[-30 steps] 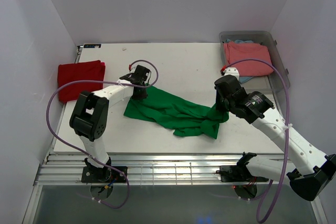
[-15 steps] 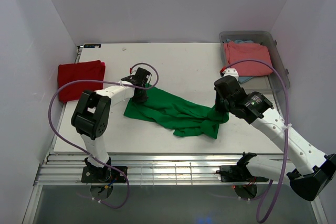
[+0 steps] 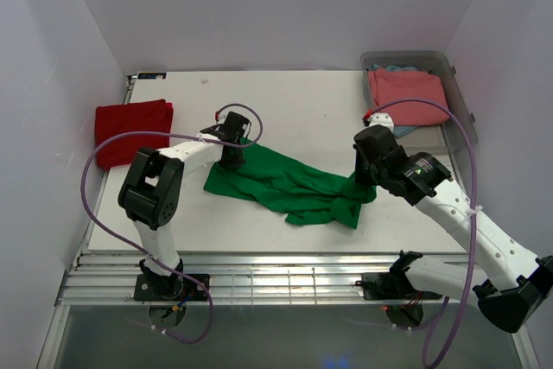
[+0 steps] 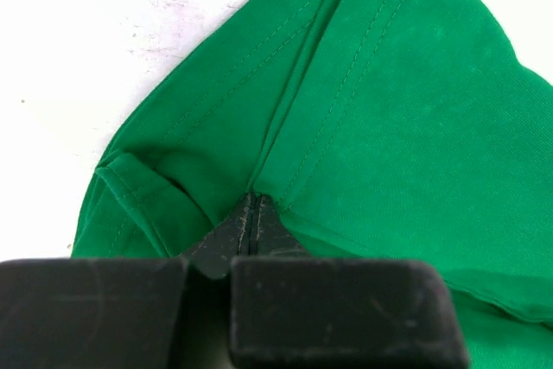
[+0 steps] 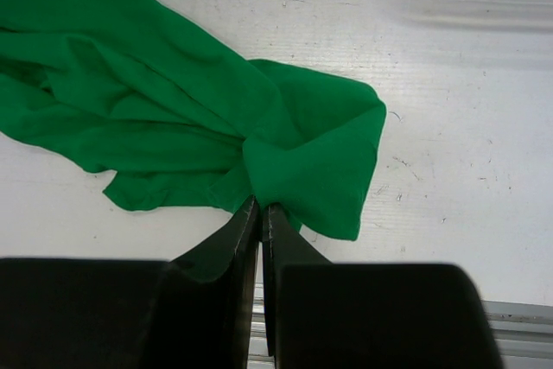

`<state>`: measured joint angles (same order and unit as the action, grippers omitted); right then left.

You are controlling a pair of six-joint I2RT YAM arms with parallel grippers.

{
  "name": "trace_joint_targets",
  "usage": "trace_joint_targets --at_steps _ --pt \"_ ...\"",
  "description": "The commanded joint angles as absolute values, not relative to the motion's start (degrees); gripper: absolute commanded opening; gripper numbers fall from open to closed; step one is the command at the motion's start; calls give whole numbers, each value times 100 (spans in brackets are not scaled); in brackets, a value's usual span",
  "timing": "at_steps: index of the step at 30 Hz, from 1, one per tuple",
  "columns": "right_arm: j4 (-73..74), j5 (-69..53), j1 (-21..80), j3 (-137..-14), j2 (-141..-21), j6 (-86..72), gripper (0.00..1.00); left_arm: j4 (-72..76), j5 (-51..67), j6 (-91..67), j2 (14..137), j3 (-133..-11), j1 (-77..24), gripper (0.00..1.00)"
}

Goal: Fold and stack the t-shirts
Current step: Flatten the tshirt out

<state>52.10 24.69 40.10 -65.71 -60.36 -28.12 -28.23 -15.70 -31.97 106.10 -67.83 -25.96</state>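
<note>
A bright green t-shirt lies stretched and rumpled across the middle of the table. My left gripper is shut on its upper-left corner; in the left wrist view the jaws pinch a seamed fold of the green t-shirt. At the shirt's right end my right gripper is shut on bunched cloth, and the right wrist view shows the green t-shirt gathered at the fingertips. A folded deep red t-shirt rests at the table's left edge. A salmon-pink t-shirt sits in the bin with light blue cloth under it.
The clear plastic bin stands at the back right corner. White walls close in the table on three sides. Purple cables loop from both arms above the table. A slatted metal rail runs along the near edge.
My left gripper has closed on the green shirt's corner. The right arm has stayed almost still, holding the shirt's right end.
</note>
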Motion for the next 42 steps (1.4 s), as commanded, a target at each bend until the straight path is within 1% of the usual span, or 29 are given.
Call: trace_joint_targets --at_steps 1,6,9,13,20,23,25,26,27,29,30,31,34,36,39,41,42 --pt "5027 2461 4008 -6486 -5950 -2865 8 -2848 -1678 -3191 10529 -6829 -2619 0" --pt "5115 2609 4008 -6626 -6029 -2848 8 -3084 -1872 -3112 10266 -7249 -2619 0" --pt "5229 2776 4017 -7056 -6082 -2751 8 -3321 -2065 -2989 10029 -7636 -2619 0" --pt "5493 2997 4008 -7768 -6292 -2593 8 -3708 -2127 -2900 9914 -8505 -2619 0" --pt "5739 3173 4008 -8674 -6556 -2250 8 -4051 -2118 -2874 9493 -8850 -2619 0" --pt "6020 2858 4008 -9271 -6548 -2206 8 -4375 -2205 -2935 9002 -8807 -2619 0" --pt "6038 2708 4025 -9709 -6312 -2171 8 -4464 -2485 -3093 8607 -8798 -2619 0" --pt "6021 2664 4017 -9860 -6197 -2145 8 -4474 -2592 -3120 8143 -8824 -2619 0" --pt "6003 2602 4025 -10053 -6022 -2101 8 -4517 -2706 -3155 7904 -8981 -2619 0" --pt "6073 2488 4017 -10834 -5924 -1891 8 -4718 -2978 -3243 7386 -9341 -2619 0" --pt "6108 2444 4017 -11159 -5924 -1811 8 -4815 -3014 -3278 7261 -9821 -2619 0" --pt "6335 2409 4008 -11858 -5967 -1732 8 -4903 -3032 -3348 7164 -10070 -2619 0" --pt "6399 2057 3990 -12505 -6012 -1371 8 -4957 -2725 -3331 6751 -10676 -2619 0" --pt "6232 2004 3982 -12490 -5863 -1240 8 -4948 -2506 -3331 6471 -10810 -2619 0" --pt "6187 1996 3981 -11989 -5696 -1169 8 -4931 -2191 -3218 6093 -10732 -2619 0" --pt "6528 1585 3973 -11944 -5765 -1186 8 -5149 -1900 -3112 5968 -10635 -2619 0" --pt "6652 1391 3981 -11962 -5774 -1195 8 -5237 -1498 -3120 5889 -10600 -2619 0"
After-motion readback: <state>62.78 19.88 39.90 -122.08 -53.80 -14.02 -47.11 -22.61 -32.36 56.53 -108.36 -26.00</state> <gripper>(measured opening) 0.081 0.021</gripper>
